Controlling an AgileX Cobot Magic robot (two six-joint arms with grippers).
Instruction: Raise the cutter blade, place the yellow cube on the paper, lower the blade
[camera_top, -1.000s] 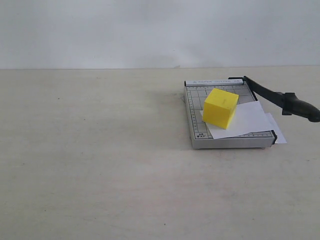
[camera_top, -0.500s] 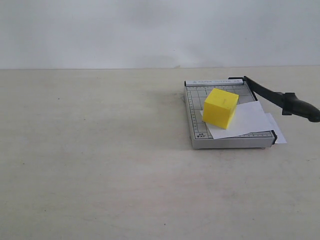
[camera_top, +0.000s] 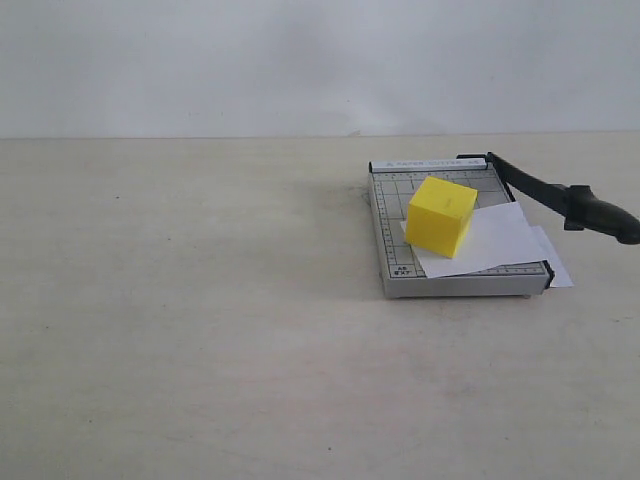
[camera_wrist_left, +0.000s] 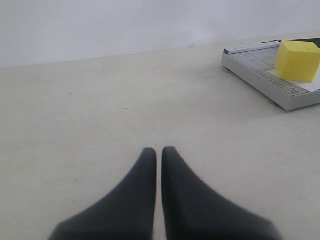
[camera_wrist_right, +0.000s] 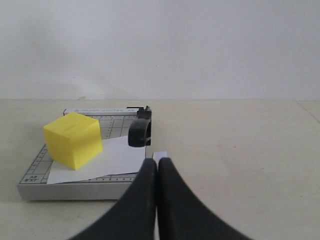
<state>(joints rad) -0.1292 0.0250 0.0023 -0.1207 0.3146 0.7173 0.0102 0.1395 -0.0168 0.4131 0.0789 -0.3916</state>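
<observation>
Hovering over the bare tabletop, the left claw and right claw are both clenched on nothing, touching neither trimmer nor cube. Beyond them, the paper lies skewed across the grey trimmer base, and the yellow cube rests on its left part. Farthest back, the cutter blade stands part-raised. Nothing has shifted over the last second, so the placing looks done. Lowering the blade remains.
</observation>
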